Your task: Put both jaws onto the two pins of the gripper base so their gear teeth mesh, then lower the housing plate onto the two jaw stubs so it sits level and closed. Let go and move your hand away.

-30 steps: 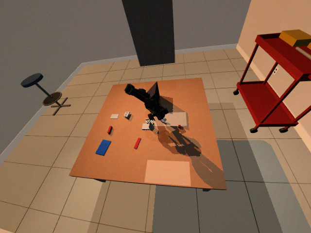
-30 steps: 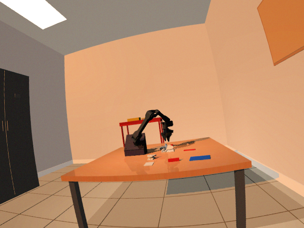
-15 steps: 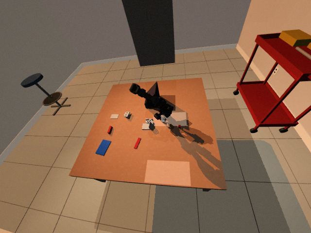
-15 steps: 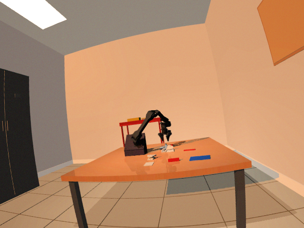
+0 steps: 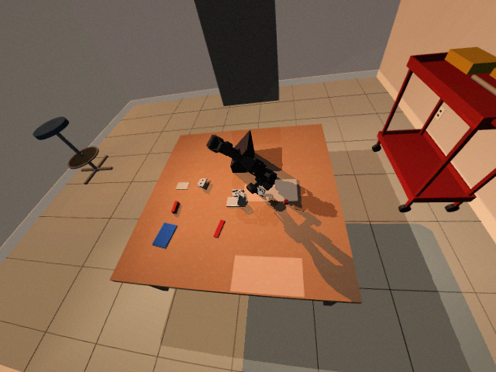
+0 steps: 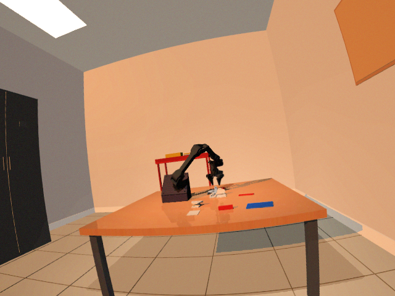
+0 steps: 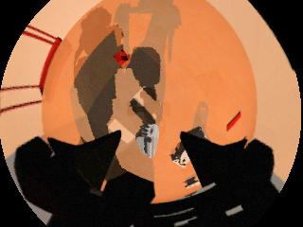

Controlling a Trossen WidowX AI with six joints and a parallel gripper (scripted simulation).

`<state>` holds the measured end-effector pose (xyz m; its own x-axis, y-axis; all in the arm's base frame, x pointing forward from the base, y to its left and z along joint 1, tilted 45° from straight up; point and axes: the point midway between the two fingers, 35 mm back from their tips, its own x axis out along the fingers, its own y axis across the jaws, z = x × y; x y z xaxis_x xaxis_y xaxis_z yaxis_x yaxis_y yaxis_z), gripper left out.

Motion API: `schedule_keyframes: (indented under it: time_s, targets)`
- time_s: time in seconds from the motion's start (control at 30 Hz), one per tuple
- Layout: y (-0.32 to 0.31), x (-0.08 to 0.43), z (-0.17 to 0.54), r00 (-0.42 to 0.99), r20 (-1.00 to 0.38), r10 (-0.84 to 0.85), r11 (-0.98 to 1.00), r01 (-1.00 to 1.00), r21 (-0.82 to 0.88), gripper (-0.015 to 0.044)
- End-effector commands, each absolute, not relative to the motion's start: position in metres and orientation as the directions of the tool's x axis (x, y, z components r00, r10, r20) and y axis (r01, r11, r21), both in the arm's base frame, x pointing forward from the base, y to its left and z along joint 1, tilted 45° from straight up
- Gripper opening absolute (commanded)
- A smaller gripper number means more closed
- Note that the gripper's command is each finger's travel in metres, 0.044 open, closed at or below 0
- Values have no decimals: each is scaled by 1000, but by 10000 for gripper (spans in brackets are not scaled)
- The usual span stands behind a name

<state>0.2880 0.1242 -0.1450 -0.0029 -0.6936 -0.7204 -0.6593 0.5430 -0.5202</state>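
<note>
Hovering, one open tool (image 5: 256,189) (image 6: 215,182) (image 7: 151,134) (empty) above one table (image 5: 192,256) (image 6: 203,222) (image 7: 213,85).

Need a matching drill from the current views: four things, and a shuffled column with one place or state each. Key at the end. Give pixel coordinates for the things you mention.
Things
1. pincer (image 5: 260,189) (image 6: 215,184) (image 7: 151,134)
2. blue plate (image 5: 164,235) (image 6: 260,205)
3. red cart (image 5: 424,164) (image 6: 178,158) (image 7: 49,63)
4. stool (image 5: 50,128)

Places and states
A. carries a yellow box (image 5: 470,59) (image 6: 173,155) on top
B. lies flat on the table (image 5: 192,256) (image 6: 203,227) (image 7: 213,85)
C. stands off the table, with a dark round seat
D. open, holding nothing

Pairs: 1-D, 2-B, 3-A, 4-C
</note>
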Motion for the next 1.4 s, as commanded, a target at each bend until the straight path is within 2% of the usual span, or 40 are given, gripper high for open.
schedule_keyframes:
  time_s: [0.0, 1.1, 1.37]
  targets:
    - [118, 287, -150, -3, -716, -698, 536, -666, -519, 440]
    - [84, 286, -183, -3, -714, -700, 534, -666, -521, 440]
    - [84, 286, -183, -3, -714, -700, 534, -666, -521, 230]
